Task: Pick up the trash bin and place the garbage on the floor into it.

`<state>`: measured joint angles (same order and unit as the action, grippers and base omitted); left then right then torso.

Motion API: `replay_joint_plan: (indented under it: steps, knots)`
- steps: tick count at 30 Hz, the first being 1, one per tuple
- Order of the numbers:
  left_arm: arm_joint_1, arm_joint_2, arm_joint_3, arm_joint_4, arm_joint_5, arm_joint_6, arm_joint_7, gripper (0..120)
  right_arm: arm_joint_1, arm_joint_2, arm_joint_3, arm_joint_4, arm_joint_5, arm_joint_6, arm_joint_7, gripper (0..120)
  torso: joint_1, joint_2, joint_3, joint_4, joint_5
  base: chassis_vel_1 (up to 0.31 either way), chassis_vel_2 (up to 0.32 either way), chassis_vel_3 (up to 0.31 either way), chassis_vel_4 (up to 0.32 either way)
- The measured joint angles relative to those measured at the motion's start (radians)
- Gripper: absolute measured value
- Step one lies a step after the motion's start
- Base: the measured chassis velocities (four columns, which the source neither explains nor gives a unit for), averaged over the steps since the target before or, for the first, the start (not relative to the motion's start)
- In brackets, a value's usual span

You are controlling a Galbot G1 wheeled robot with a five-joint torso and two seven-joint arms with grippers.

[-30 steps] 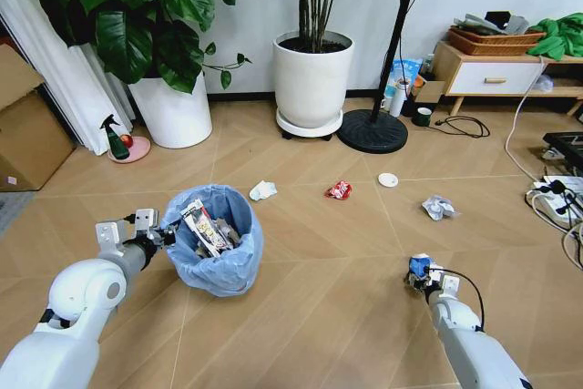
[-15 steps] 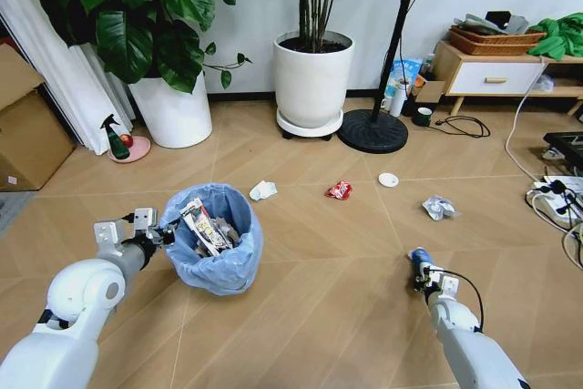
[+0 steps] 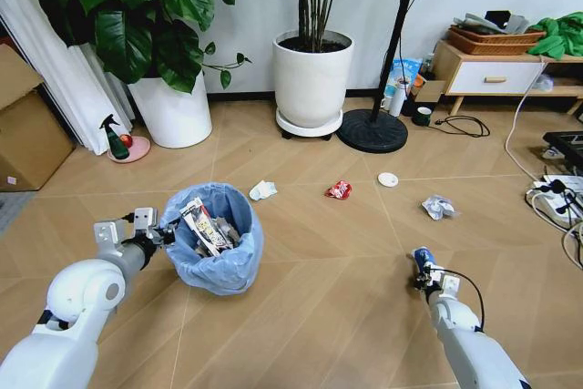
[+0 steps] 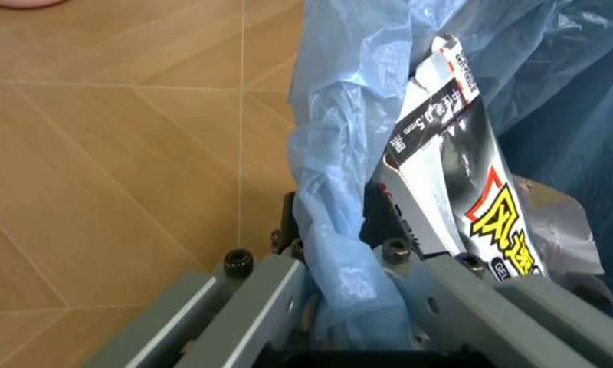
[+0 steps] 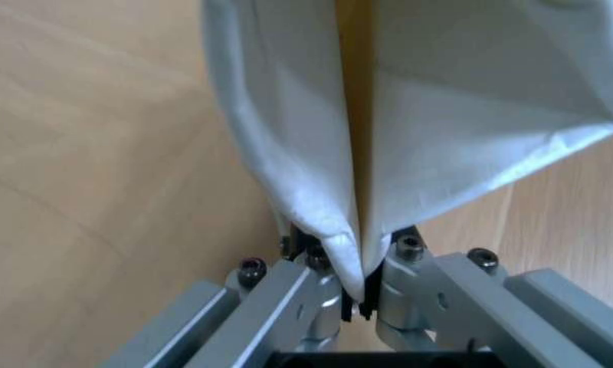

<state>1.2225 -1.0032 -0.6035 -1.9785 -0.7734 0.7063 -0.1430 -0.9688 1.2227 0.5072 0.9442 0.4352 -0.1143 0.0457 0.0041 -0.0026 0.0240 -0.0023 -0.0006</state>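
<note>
At the far left of the head view a green spray bottle (image 3: pixel 116 139) is seen standing near a large white plant pot (image 3: pixel 172 111). Lower down, the left arm is stretched forward and slightly inward, and the left gripper (image 3: pixel 162 236) is held at the near-left rim of the trash bin (image 3: pixel 219 261). In the left wrist view the jaws of the left gripper (image 4: pixel 345 253) are pressed onto the rim, with the light blue bag liner pinched between them. A black-and-white box (image 4: pixel 460 184) is leaned inside the bin, just beside the jaws; Chinese characters in yellow and red and small print ending in "mm" are seen on it, though the rest cannot be read.

Beyond the bin, on the floor (image 3: pixel 319 298), a crumpled white paper (image 3: pixel 262 190), a red snack wrapper (image 3: pixel 338 190), a small white disc (image 3: pixel 388 179) and another crumpled paper (image 3: pixel 438 208) are spread well apart.

At the lower right, the right arm is extended forward and low, and a blue-white packet (image 3: pixel 422 259) is held at the right gripper (image 3: pixel 426 272). In the right wrist view the jaws of the right gripper (image 5: pixel 352 295) are closed on the folded pale edge of the packet (image 5: pixel 429 115); no writing is shown there.
</note>
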Motion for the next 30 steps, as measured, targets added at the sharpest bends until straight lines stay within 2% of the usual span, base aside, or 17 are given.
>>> replay_joint_plan:
  steps: [6,9,13,15,16,24,26,30]
  knots:
    - [0.003,0.001,0.002,-0.003,0.001,0.0,-0.002,0,-0.025,-0.036,-0.041,0.217,0.022,-0.005,0.001,0,0.0,0.0,0.0,0.0,-0.0002,0.0,0.0,0.0,0.0]
    - [0.003,0.001,0.005,-0.004,0.001,0.0,-0.002,0,-0.014,-0.043,-0.063,0.277,0.04,-0.016,-0.005,0,0.0,0.0,0.0,-0.0001,-0.001,0.0,0.0,0.0,0.0]
    - [0.003,0.003,0.008,-0.005,0.001,0.003,-0.006,0,0.015,-0.063,-0.12,0.386,0.09,-0.047,-0.013,0,0.0,0.0,0.0,0.0002,0.0,0.0,0.0,0.0,0.0]
    - [0.003,0.005,0.008,-0.007,-0.001,0.005,-0.013,0,0.033,-0.084,-0.158,0.449,0.131,-0.074,-0.013,0,0.0,0.0,0.0,0.0002,-0.0007,0.0,0.0,0.0,0.0]
    - [0.005,0.006,0.009,-0.01,-0.002,0.006,-0.017,0,0.052,-0.107,-0.198,0.5,0.167,-0.094,-0.012,0,0.0,0.0,0.0,0.0001,0.0001,0.0,0.0,0.0,0.0]
    - [0.006,0.007,0.016,-0.013,-0.004,0.01,-0.023,0,0.153,-0.207,-0.349,0.68,0.317,-0.164,-0.01,0,0.0,0.0,0.0,0.0,-0.0004,0.0,0.0,0.0,0.0]
    - [0.003,0.007,0.02,-0.013,-0.004,0.012,-0.024,0,0.216,-0.241,-0.417,0.742,0.375,-0.184,-0.014,0,0.0,0.0,0.0,0.0001,-0.0006,0.0,0.0,0.0,0.0]
    - [-0.001,0.007,0.027,-0.013,-0.004,0.015,-0.025,0,0.322,-0.262,-0.529,0.801,0.439,-0.213,-0.045,0,0.0,0.0,0.0,0.0001,-0.0004,0.0,0.0,0.0,0.0]
